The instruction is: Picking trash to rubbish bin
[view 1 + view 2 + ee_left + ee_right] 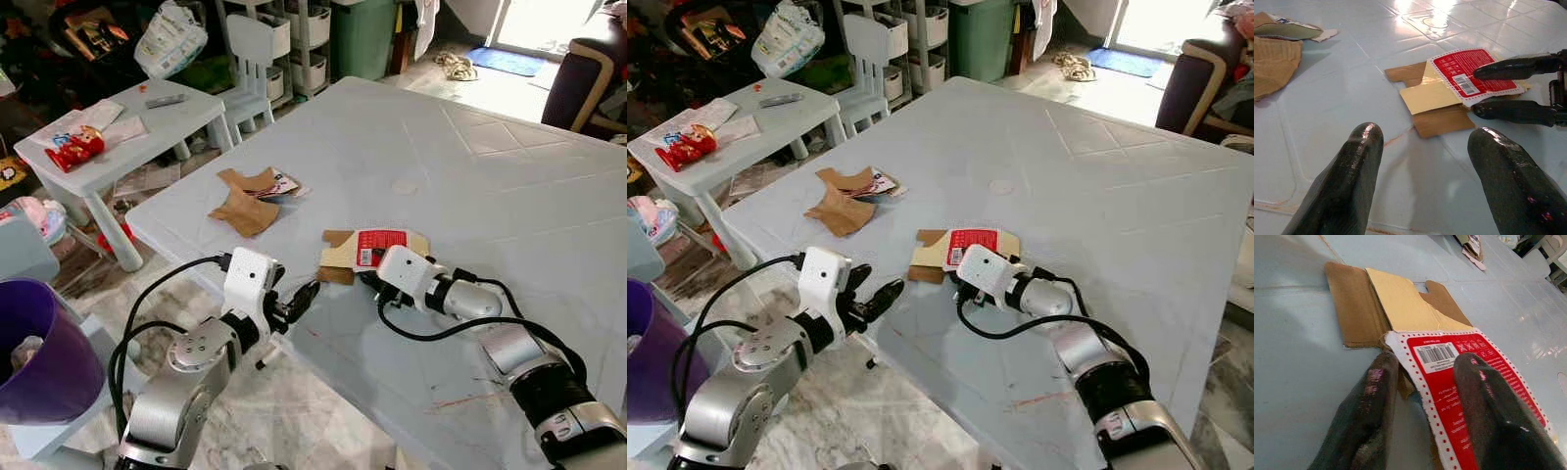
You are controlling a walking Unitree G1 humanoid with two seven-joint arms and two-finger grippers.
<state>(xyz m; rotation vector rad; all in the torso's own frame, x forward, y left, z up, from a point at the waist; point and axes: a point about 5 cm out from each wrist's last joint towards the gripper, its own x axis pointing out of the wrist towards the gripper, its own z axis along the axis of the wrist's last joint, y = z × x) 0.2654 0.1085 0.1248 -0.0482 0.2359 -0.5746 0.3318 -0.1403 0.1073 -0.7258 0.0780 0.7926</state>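
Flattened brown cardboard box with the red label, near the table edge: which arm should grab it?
Right. The right gripper already sits at the flattened brown cardboard box with the red label, fingers open astride its edge. The left gripper hovers open off the white table edge, short of it.

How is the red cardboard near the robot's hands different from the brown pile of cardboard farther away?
The red-labelled cardboard lies flat; the brown cardboard pile is crumpled and stacked. The red-labelled cardboard has the right tool at its edge, one finger above and one below; the brown pile lies untouched. The left tool hovers open nearby. Both rest on the white table.
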